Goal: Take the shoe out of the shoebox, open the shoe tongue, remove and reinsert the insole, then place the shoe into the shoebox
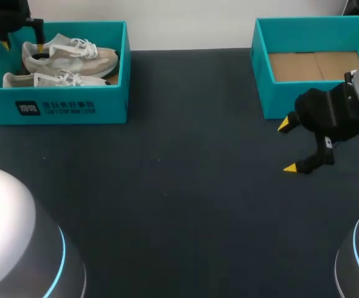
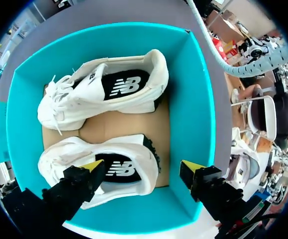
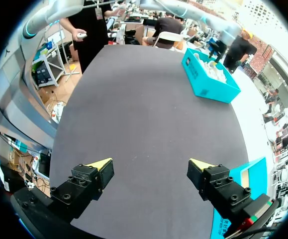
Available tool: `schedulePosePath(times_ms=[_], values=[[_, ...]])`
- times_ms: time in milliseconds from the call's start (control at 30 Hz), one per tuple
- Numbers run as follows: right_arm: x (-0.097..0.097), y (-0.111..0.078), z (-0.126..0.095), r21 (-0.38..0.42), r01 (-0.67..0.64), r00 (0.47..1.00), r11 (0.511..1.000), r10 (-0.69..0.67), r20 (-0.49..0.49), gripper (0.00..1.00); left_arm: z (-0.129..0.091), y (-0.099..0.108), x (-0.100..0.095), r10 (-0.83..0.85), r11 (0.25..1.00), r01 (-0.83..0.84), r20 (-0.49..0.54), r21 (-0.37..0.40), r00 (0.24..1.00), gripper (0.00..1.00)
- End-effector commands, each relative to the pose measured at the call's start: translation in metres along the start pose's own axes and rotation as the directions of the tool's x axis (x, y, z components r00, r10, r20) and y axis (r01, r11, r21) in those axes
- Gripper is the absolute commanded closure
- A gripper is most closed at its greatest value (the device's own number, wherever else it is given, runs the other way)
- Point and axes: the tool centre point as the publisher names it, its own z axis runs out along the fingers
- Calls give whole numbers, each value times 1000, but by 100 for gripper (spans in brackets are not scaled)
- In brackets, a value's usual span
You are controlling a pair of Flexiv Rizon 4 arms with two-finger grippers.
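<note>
The shoe (image 2: 129, 154) to be taken out is laid flat in the shoebox (image 2: 29, 99), at the far left of the table (image 1: 185, 186). The other shoe (image 2: 109, 92) is laid just beside it. Both shoes are set the long way along the box. Their heels are turned to the end wall on the left arm's side.

The left gripper (image 2: 141, 169) is held right over that heel end, with its fingers spread wide and nothing held in them. In the left wrist view, one yellow tip is seen over the shoe's opening, where the dark insole (image 2: 121, 168) shows. The other tip is seen past the heel, over the blue end wall. So the fingers are lined up along the shoe, not across it. The back of the heel looks like the part that can be pinched, if the outer finger is kept clear of the wall.

In the head view the left gripper (image 1: 22, 45) is seen above the shoebox (image 1: 55, 108), but the tip over the wall is not made plain there. The right gripper (image 1: 288, 147) is shown well apart, by an empty box (image 1: 291, 99), so the left arm is much nearer. In the right wrist view only bare table is seen between the right gripper's (image 3: 151, 167) wide fingers.
</note>
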Motion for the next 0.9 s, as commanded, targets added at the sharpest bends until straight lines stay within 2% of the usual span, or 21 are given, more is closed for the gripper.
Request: schedulePosePath(times_ms=[33,300,900], values=[[0,0,1,2,0,1000,1000,0,0,0,-2,-23,-1,0,997,0,-5,-72,1000,0],[0,0,1,2,0,1000,1000,0,0,0,-2,-23,-1,0,997,0,-5,-72,1000,0],[0,0,1,2,0,1000,1000,0,0,0,4,-97,9,-53,995,53,2,-85,999,0]])
